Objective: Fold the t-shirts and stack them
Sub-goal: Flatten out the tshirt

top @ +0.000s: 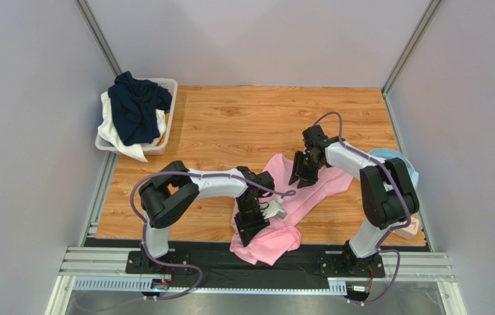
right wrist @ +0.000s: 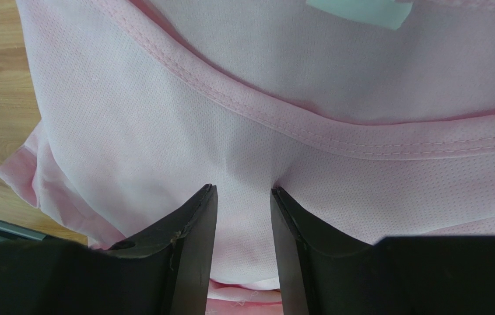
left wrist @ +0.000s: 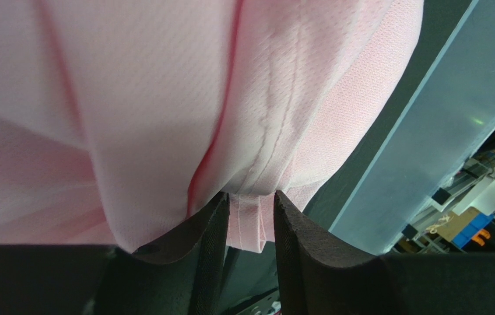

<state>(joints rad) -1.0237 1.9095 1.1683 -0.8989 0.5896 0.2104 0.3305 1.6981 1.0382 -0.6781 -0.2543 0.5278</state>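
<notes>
Even, diffuse light fell from above; shadows on the wooden table (top: 230, 125) were faint. In the wrist views the pink t-shirt (left wrist: 151, 98) weave was sharp ahead of the left pincer (left wrist: 250, 195); clutter to its right was blurred, the black fingers (right wrist: 191, 256) underexposed.

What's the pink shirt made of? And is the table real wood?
The pink shirt looks like soft, matte knit cloth, maybe polyester: tiny mesh holes and stitched seams show. The table shows wood grain and plank lines; real wood or printed laminate, I can't tell.
</notes>
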